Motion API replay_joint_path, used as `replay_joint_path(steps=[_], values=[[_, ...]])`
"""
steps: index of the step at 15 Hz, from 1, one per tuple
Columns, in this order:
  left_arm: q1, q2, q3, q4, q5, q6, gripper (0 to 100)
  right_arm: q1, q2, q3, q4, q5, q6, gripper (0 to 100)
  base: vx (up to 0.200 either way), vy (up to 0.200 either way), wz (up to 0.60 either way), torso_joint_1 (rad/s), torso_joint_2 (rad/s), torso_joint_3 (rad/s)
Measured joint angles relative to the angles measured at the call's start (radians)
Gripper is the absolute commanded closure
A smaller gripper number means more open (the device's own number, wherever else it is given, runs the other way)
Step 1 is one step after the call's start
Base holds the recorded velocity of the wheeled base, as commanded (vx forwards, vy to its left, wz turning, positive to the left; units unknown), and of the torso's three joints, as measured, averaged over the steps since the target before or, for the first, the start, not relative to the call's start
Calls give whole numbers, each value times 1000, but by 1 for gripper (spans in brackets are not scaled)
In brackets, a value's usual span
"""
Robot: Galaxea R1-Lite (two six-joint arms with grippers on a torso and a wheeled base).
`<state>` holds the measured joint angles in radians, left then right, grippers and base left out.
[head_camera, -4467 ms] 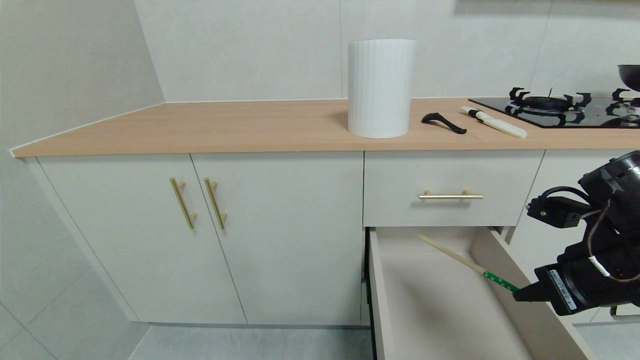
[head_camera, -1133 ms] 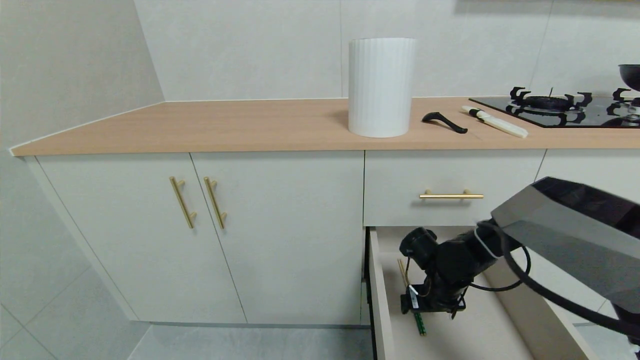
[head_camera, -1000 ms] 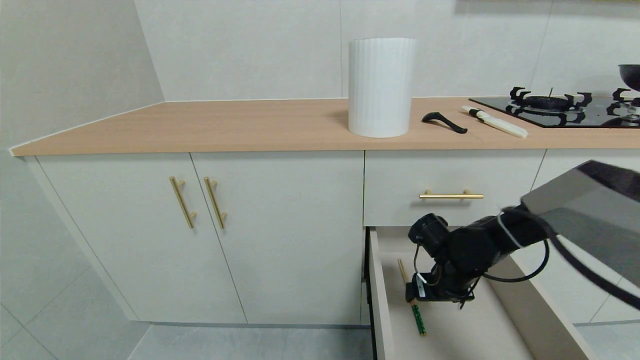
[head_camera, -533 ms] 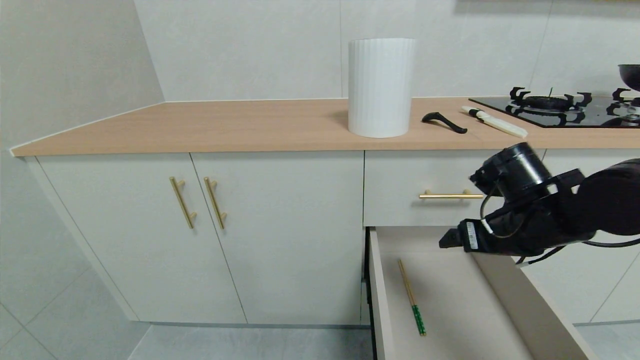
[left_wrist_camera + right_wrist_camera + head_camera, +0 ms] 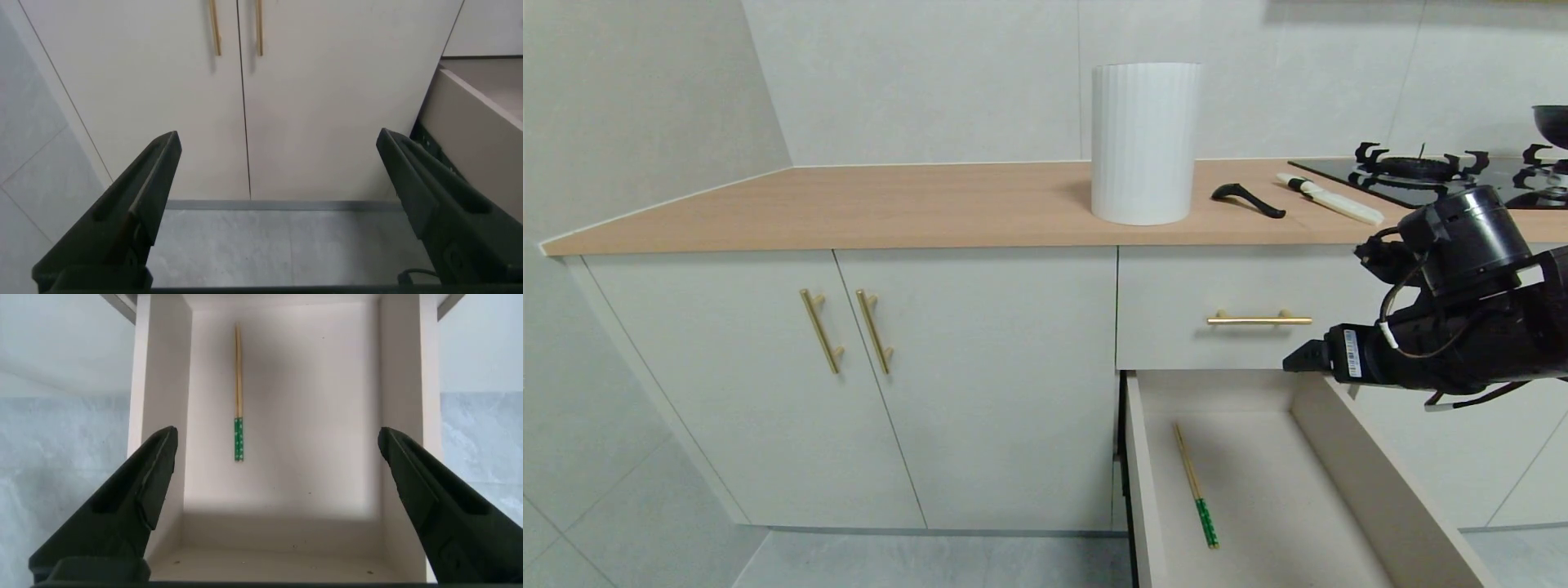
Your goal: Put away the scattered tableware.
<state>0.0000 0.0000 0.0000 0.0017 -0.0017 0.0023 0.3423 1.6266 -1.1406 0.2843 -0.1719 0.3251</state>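
1. Inside the open drawer [image 5: 1347, 465], near its left side wall, we see a pair of chopsticks [image 5: 1196, 487] lying flat on the drawer floor. Their green-banded ends point to the drawer's front and their bare tips to its back.
2. Above the drawer's back right corner we find the right gripper [image 5: 1298, 360], level with the closed drawer front [image 5: 1176, 310] directly over the open drawer. Its jaws stand wide apart and hold nothing. Its wrist view looks straight down into the drawer, with the chopsticks well clear of both fingers.
3. To the left of the drawer stand two cupboard doors [image 5: 849, 408], and the left gripper [image 5: 277, 139] faces them low down, over the floor. Its jaws are also spread wide and empty.
4. Higher above the drawer runs the wooden counter [image 5: 890, 204]. Above the drawer's left side we see a white ribbed canister [image 5: 1146, 143] standing upright. A black-handled utensil [image 5: 1246, 198] and a white knife [image 5: 1330, 198] lie above the drawer's right side, just apart from each other. A gas hob [image 5: 1437, 175] sits farther right.
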Motion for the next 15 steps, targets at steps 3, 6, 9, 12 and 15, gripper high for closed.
replay_joint_path(steps=[3,6,9,12,15], values=[[0,0,0,0,0,-1,0,-1,7,2,0,-9,-4,0,0,0,0,49,-233,-164],[0,0,0,0,0,0,0,-1,15,4,0,-19,-12,0,0,0,0,116,-330,-297],[0,0,0,0,0,0,0,1,18,3,-1,-20,-12,0,0,0,0,128,-517,-299],[0,0,0,0,0,0,0,-2,20,4,-1,-25,-12,0,0,0,0,170,-465,-297],[0,0,0,0,0,0,0,0,23,4,-1,-29,-12,0,0,0,0,185,-474,-292]])
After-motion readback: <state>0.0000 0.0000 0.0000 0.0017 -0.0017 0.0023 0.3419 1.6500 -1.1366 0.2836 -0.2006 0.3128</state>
